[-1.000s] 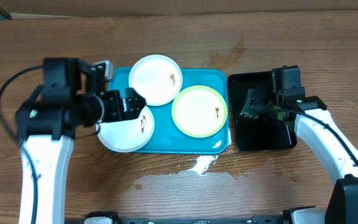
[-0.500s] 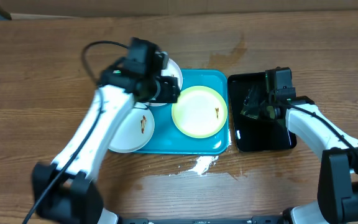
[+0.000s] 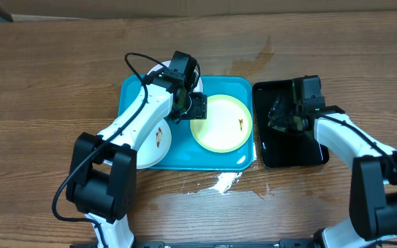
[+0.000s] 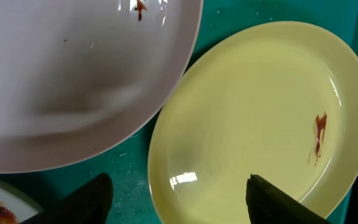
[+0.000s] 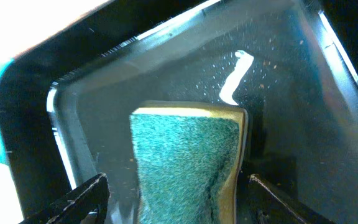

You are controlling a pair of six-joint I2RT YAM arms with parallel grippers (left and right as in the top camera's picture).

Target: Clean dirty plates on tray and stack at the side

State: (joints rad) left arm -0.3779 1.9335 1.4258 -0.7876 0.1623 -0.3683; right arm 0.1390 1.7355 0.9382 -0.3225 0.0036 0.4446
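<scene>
Closing your left gripper (image 4: 179, 196), now spread and empty above the yellow-rimmed plate (image 4: 253, 112) on the tray (image 3: 236, 86), could shove it against the white plate (image 4: 73, 74) just beside. Your right gripper (image 5: 176, 193), spread astride the sponge (image 5: 185, 155), might pinch only an edge.

Round yellow-green plate (image 4: 247, 124): smooth, glossy. Turquoise plastic tray (image 3: 238, 87): glossy. Brown wooden table (image 3: 47, 62): matt, grained. Green-faced sponge (image 5: 185, 155): rough, fibrous.

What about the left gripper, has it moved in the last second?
Yes. The left gripper moved right across the tray, from the lower-left white plate to the yellow-green plate.
</scene>
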